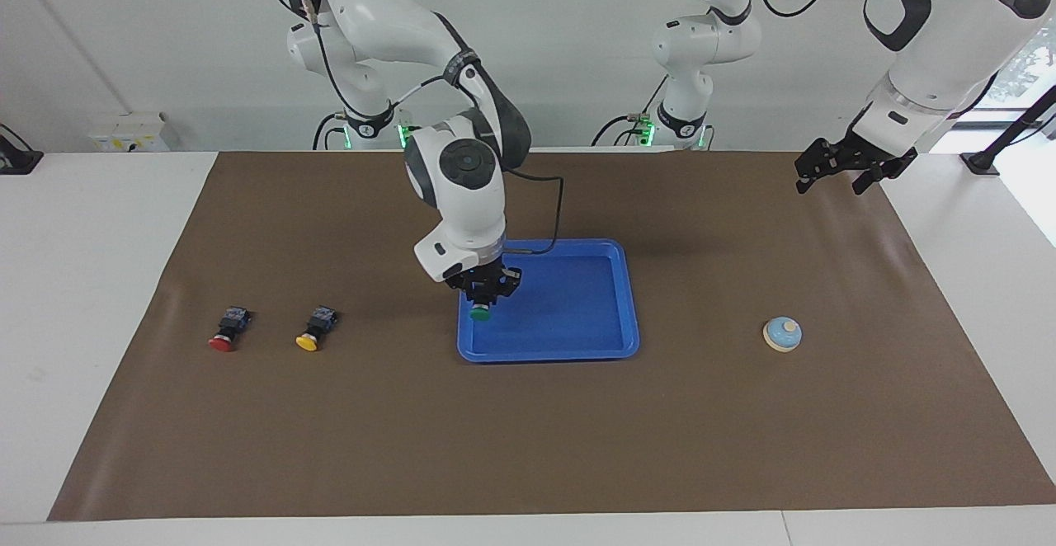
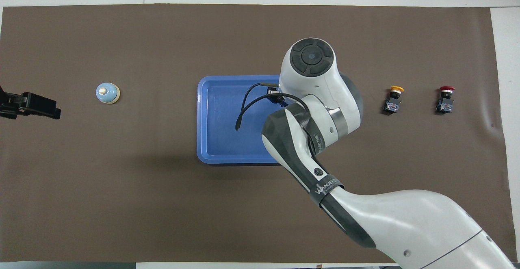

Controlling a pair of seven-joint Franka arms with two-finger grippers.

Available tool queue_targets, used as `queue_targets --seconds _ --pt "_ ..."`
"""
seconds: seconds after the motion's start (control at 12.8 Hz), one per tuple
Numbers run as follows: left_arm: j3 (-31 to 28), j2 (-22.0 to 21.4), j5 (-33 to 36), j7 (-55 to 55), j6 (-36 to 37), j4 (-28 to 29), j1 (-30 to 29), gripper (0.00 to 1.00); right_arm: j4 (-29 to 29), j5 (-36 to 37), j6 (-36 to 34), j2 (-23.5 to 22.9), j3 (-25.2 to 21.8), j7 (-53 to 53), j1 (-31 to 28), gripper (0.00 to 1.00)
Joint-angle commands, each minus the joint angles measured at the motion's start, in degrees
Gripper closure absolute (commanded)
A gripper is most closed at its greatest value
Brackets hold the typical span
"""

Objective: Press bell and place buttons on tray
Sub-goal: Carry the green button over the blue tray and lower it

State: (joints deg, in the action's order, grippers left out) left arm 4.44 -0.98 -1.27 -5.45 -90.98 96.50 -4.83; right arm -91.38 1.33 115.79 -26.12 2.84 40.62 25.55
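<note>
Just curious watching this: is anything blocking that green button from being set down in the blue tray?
Nothing visible. The right gripper holds the green button over the tray, at its end toward the right arm, and the tray floor below shows bare blue.
</note>
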Motion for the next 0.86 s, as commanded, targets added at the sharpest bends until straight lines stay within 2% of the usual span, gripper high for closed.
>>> queue_targets --seconds 0.0,0.39,0.55,0.63,0.71,0.78 --pt "-0.23 -1.13 -0.58 -0.52 -0.16 0.88 -0.09 0.0 -7.47 -0.19 7.23 1.6 0.06 2.18 0.37 1.0" --pt "-0.23 -1.13 -0.58 -0.52 -0.16 0.88 -0.09 0.0 -13.99 -0.19 14.98 1.78 -0.03 3.76 2.66 1.0" --pt "-0.23 -1.13 -0.58 -0.52 -0.16 0.88 -0.09 0.0 -14.27 -0.19 15.25 1.87 0.06 4.11 2.66 1.0" --pt "-0.23 -1.13 -0.58 -0.61 -0.16 0.79 -0.09 0.0 -14.27 -0.19 15.52 1.87 -0.03 5.33 2.66 0.53" --pt "-0.23 -1.13 -0.58 -0.61 -0.16 0.88 0.0 0.0 -13.83 -0.19 15.34 1.78 -0.03 6.13 2.66 0.01" --pt "-0.23 -1.13 -0.58 -0.61 -0.16 0.88 0.0 0.0 -13.48 -0.19 14.56 1.87 -0.03 6.31 2.66 0.0"
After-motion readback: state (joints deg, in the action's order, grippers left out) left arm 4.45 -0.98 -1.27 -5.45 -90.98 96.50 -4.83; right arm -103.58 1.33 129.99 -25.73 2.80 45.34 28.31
